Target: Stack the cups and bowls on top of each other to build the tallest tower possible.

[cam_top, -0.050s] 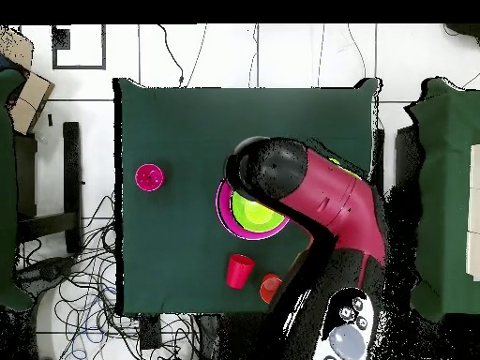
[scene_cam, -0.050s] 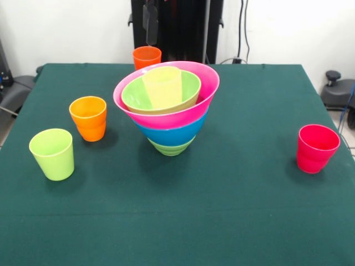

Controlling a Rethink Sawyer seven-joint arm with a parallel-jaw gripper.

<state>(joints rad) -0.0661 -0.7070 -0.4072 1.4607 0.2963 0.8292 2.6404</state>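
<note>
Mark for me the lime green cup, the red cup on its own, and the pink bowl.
lime green cup (scene_cam, -0.050s: pixel 52 153), front view, on its outer side wall.
red cup (scene_cam, -0.050s: pixel 317 148), front view, on its front wall below the rim.
pink bowl (scene_cam, -0.050s: pixel 166 118), front view, on its outer wall.

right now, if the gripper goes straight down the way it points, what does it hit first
Probably the nested bowl tower: the gripper hangs directly above it in the front view. Depth is unclear, so it may miss.

Open cloth (scene_cam, -0.050s: pixel 244 205) right of tower (scene_cam, -0.050s: pixel 168 108)
</note>
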